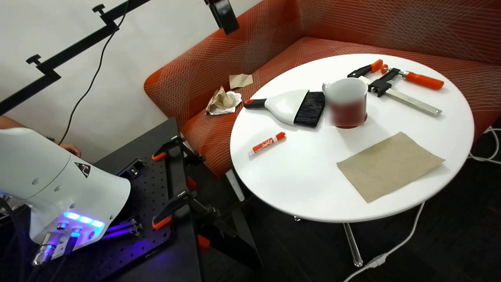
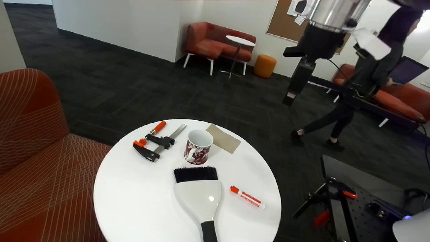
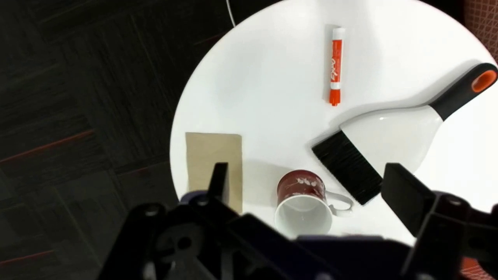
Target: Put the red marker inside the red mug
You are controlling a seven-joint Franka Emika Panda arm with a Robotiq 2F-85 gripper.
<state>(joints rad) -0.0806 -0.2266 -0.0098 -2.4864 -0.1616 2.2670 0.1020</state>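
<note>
Nearest us in the wrist view, the pincer point(image 3: 306, 174) hung well above the tabletop point(image 3: 268, 93), its fingers point(image 3: 406, 198) spread wide and holding nothing. Next came the mug point(image 3: 301, 186), upright, its handle point(image 3: 342, 212) at three o'clock, just beside the brush point(image 3: 389, 140). Farther up, between twelve and one o'clock from the mug, the marker point(image 3: 336, 64) lay flat on the tabletop.

We judged that the marker could roll if one finger met it before its mate; that a grip across its middle, kept level, could jam it crosswise on the mug's rim; and that a knock to the brush could shove the mug too.

In an exterior view the mug's side point(image 1: 346, 111) was smeared by blur; the wrist view showed its pattern. Both exterior views showed us the bar clamp point(image 1: 379, 86); in the wrist view we could not make it out.
</note>
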